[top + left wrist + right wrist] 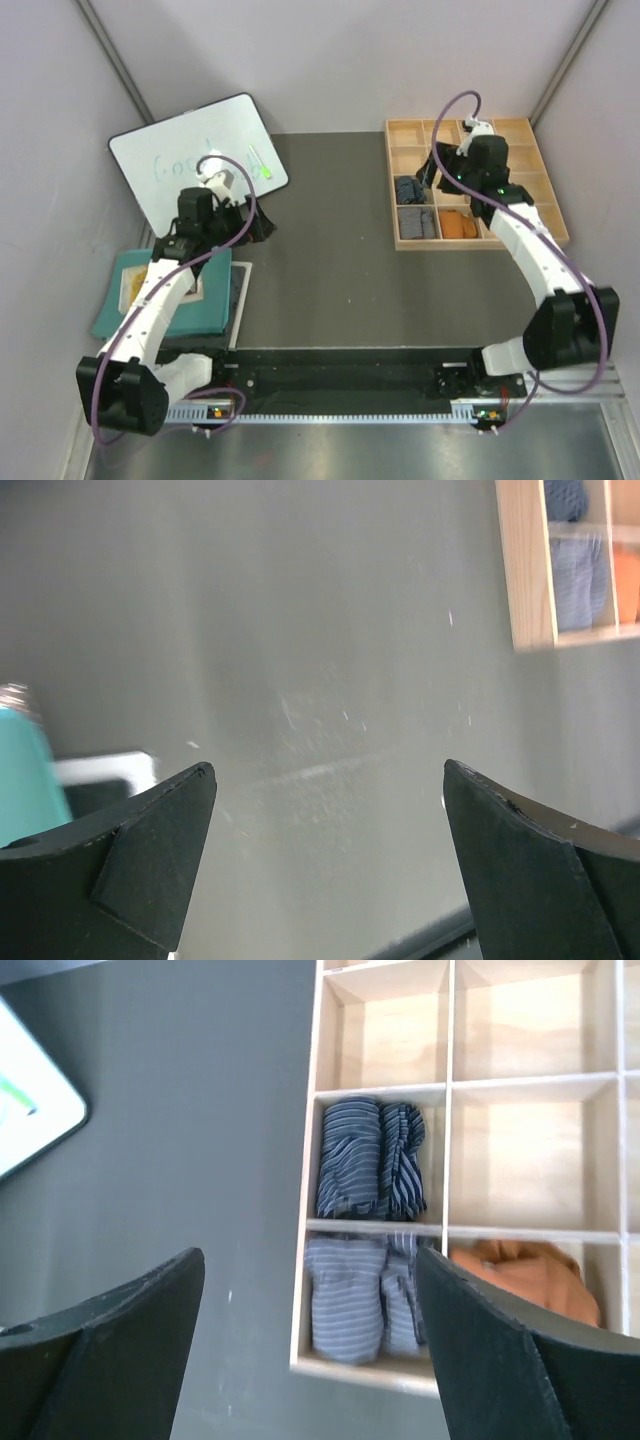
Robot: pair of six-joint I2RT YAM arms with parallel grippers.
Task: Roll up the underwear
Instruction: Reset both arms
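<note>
Three rolled pairs of underwear lie in a wooden compartment tray [528, 160]. The dark navy striped pair [368, 1158] fills one cell. The grey pinstriped pair [360, 1295] sits in the cell nearer me, and the rust-orange pair [525, 1270] is in the cell to its right. My right gripper [310, 1255] hovers open above the tray's left edge, over the grey pair, holding nothing. My left gripper [328, 768] is open over the bare dark table, far left of the tray [525, 570]. In the top view the left gripper [262, 225] is near the whiteboard.
A whiteboard [195, 155] with a green marker [260, 160] leans at the back left. A teal cloth mat [165, 290] lies under the left arm. The other cells of the tray [520, 1030] hold nothing. Grey walls close in both sides.
</note>
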